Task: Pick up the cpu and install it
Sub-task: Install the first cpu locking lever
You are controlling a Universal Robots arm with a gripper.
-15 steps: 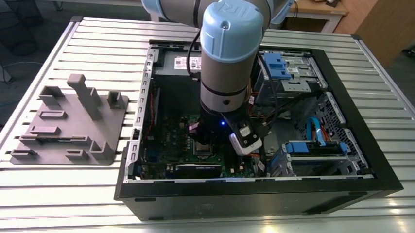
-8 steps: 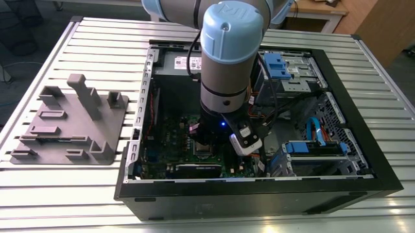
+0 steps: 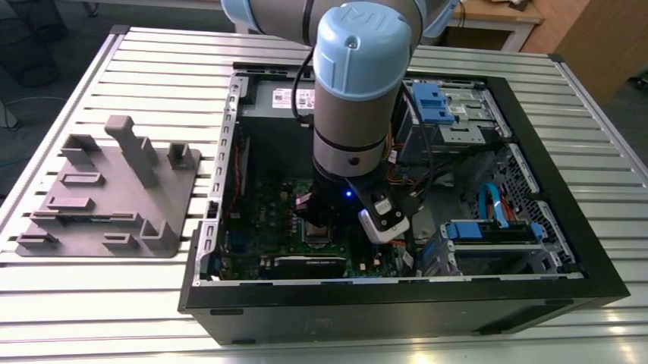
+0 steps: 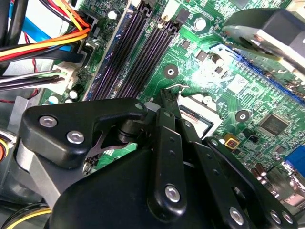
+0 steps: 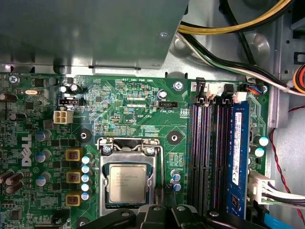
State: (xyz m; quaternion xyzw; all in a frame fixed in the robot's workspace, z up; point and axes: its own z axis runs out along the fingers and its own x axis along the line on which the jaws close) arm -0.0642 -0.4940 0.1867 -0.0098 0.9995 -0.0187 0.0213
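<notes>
A Universal Robots arm reaches down into an open computer case (image 3: 597, 292) on a slatted table (image 3: 121, 53), its gripper (image 4: 167, 102) poised close above the green motherboard (image 5: 138, 102), where the cpu (image 5: 127, 183) already lies flat in its socket, framed by the metal bracket (image 5: 126, 141). In the second wrist view the black fingers (image 4: 167, 138) appear drawn together with nothing visible between them. The chip looks light, rigid and thin with a smooth metal lid, probably fragile underneath, so it would best be gripped by 2 opposite edges
</notes>
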